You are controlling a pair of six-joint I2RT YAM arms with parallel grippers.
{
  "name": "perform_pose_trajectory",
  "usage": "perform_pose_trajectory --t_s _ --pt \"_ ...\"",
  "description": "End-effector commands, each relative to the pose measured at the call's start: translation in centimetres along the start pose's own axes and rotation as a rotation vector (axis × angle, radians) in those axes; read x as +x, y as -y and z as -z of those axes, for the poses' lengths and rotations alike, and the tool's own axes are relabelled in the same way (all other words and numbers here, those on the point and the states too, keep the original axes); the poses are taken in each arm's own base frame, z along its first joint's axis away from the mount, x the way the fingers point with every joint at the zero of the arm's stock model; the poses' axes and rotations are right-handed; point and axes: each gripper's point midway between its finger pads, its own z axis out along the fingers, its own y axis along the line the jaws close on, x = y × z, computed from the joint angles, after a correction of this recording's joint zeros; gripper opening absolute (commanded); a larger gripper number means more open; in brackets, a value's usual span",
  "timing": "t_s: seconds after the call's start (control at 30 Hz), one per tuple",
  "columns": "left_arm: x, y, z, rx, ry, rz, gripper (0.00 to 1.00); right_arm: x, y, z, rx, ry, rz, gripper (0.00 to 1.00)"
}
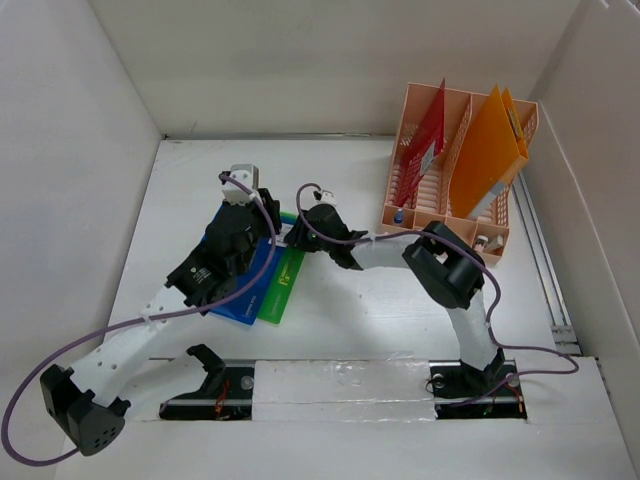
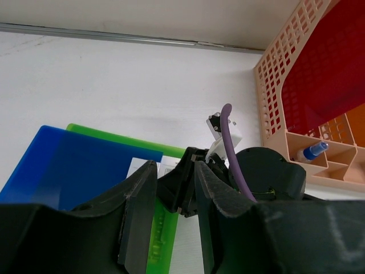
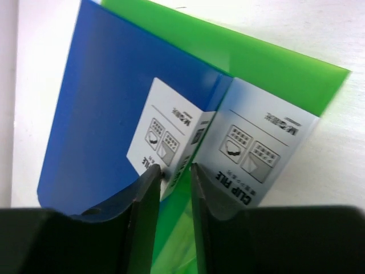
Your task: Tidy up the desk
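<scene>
On the white desk [image 1: 360,320] a blue clip file [image 1: 248,290] lies partly over a green clip file [image 1: 283,285]. Both carry white labels at their spine ends. My right gripper [image 3: 171,171] hangs low over those ends. Its jaws stand a narrow gap apart, with the blue file's [image 3: 108,114] labelled spine edge between them and the green file [image 3: 268,63] just beyond. My left gripper [image 2: 175,166] hovers above the two files, open with nothing between its fingers, facing the right gripper's black body. From this side the blue file [image 2: 63,165] lies left of the green one [image 2: 114,137].
A peach-orange slotted file rack [image 1: 440,215] stands at the back right, holding a red file [image 1: 428,125] and an orange file [image 1: 487,150] upright. A small blue-capped bottle [image 2: 312,151] lies in one of its front compartments. White walls enclose the desk on three sides.
</scene>
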Motion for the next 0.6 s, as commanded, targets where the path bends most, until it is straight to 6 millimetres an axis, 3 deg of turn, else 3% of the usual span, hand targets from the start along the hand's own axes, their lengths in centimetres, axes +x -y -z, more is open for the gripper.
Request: perform_pose_trajectory --t_s 0.0,0.23,0.33,0.4,0.53,0.57 --pt "-1.0 0.4 0.3 0.028 0.037 0.013 0.29 -0.5 -0.3 -0.4 0.023 0.017 -0.011 0.32" --pt "-1.5 0.2 0.8 0.031 0.057 0.014 0.29 -0.2 -1.0 -0.6 0.002 -0.012 -0.014 0.00" --pt "-1.6 0.1 0.9 0.032 0.068 0.015 0.29 -0.5 -1.1 0.0 -0.003 -0.002 -0.015 0.00" --pt "-1.5 0.0 0.8 0.023 0.062 0.011 0.29 -1.6 -2.4 0.8 -0.044 0.027 -0.020 0.00" --pt "-1.5 0.1 0.8 0.031 0.061 0.013 0.29 -2.0 -3.6 2.1 -0.081 0.013 -0.020 0.00" --pt "-1.4 0.0 0.7 0.026 0.061 0.011 0.29 -1.9 -3.7 2.3 -0.085 -0.001 -0.020 0.05"
